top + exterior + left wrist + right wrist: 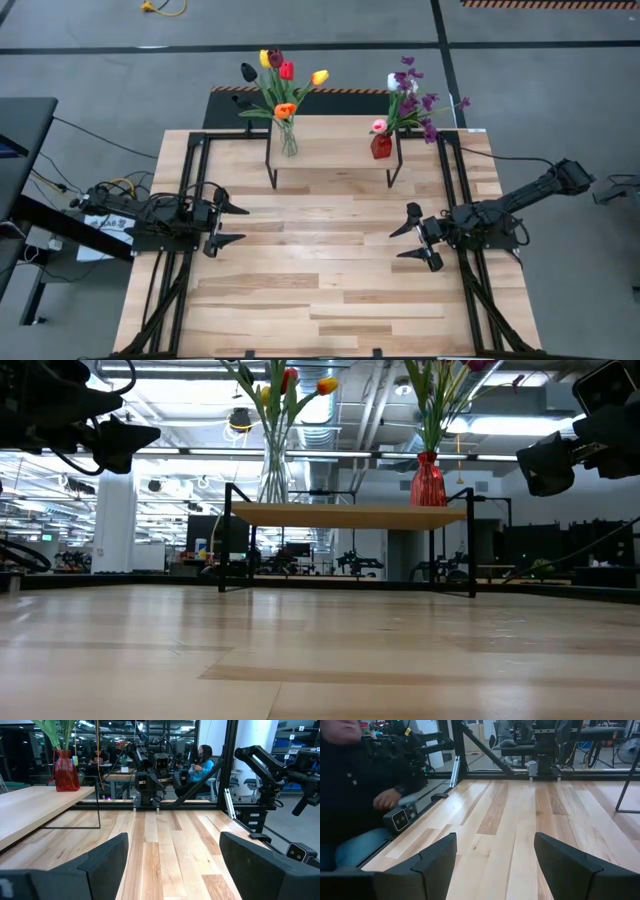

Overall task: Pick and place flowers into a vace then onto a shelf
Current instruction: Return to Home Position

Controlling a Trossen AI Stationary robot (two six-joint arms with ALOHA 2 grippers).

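The shelf (330,152) stands at the table's far middle on thin black legs. On its left end a clear glass vase (288,140) holds tulips (280,75) in red, yellow, orange and dark heads. On its right end a red vase (381,147) holds purple sprigs (412,95) and a pink bloom. My left gripper (232,225) hovers open at the table's left side, pointing right. My right gripper (405,240) hovers open at the right side, pointing left. Both are in front of the shelf, apart from it, with nothing between their fingers.
Bare wooden tabletop (320,270) lies between the grippers and toward the near edge. Black frame rails (180,200) run along the table's sides. In the right wrist view a person (350,795) sits close beside the table; another person (202,762) sits beyond it.
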